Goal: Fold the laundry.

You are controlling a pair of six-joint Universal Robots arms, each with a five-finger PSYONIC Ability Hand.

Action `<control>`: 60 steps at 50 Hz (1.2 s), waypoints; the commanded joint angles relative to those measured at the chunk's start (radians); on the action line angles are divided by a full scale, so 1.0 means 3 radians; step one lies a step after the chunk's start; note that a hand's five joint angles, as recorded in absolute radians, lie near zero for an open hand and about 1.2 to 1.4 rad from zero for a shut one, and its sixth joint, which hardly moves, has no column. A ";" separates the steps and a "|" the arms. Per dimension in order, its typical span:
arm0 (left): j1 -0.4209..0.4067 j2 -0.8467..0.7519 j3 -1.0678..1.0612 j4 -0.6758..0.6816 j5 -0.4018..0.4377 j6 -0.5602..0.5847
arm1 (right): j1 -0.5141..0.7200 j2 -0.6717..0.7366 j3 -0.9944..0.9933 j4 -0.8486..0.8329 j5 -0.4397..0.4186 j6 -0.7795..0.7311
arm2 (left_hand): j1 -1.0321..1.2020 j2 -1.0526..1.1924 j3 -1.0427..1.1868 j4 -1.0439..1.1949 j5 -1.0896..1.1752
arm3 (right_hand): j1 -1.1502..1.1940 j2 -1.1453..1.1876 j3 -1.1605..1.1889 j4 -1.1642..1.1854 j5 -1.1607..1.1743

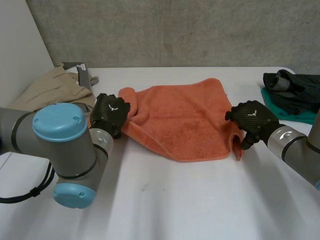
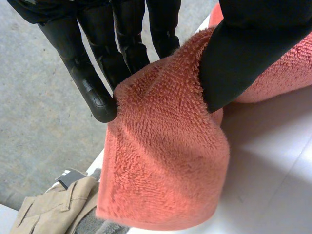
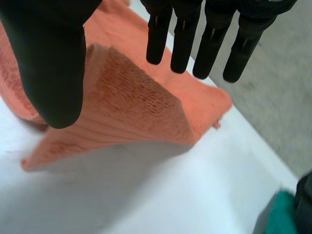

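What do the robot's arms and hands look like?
Its arms are fat grey tubes with round joints; the left arm has light-blue caps. A silver cuff joins each arm to its hand. The left hand and right hand are black, each with a small white mark on the back and long fingers with rounded tips.
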 commanded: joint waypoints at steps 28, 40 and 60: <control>0.0005 0.0287 0.0108 -0.0036 0.0006 -0.0210 | -0.0152 0.0039 0.0169 0.0136 0.0603 0.0948 | 0.0768 0.0657 0.0692 0.0636 0.0863 | -0.0122 -0.0064 -0.0067 -0.0033 0.0035; 0.0010 0.0303 0.0502 -0.0107 0.0006 -0.0210 | -0.0132 0.0412 -0.0102 -0.0115 0.0618 0.0876 | 0.0768 0.0657 0.0692 0.0636 0.0863 | 0.0329 0.0387 0.0384 0.0418 0.0486; 0.0153 0.1023 0.0293 -0.0772 0.0006 -0.0466 | -0.0270 -0.0546 -0.0475 0.0367 0.0869 0.0591 | 0.0768 0.0657 0.0692 0.0636 0.0863 | 0.2977 0.3035 0.3033 0.3067 0.3134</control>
